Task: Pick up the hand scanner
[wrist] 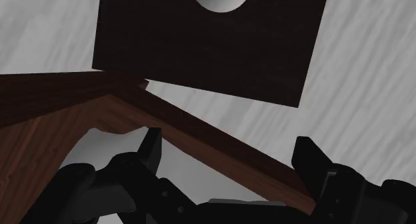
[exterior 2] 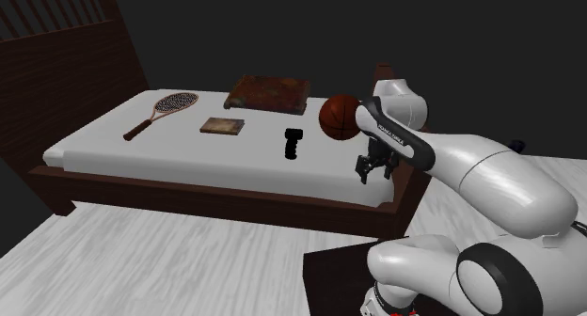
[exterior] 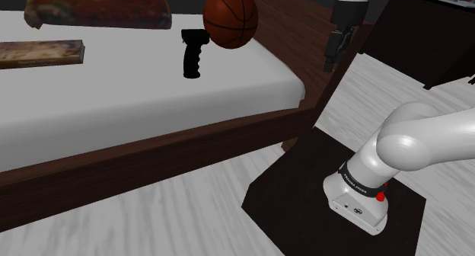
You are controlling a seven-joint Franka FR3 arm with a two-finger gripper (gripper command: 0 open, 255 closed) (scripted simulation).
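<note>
standing upright upper centre of the shoulder view, black hand scanner [exterior: 192, 55] on the bed [exterior: 152, 102], basketball [exterior: 231, 17] near it, pincer [exterior: 330, 62] spread and empty at upper right

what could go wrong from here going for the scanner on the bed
1. The orange-brown basketball sits close by the upright black pistol-grip hand scanner, roughly between it and the open black gripper. A direct sweep could roll the ball into the scanner and topple it.
2. The gripper hangs near the corner of the dark wooden bed frame, so a low path may clip it.
</note>
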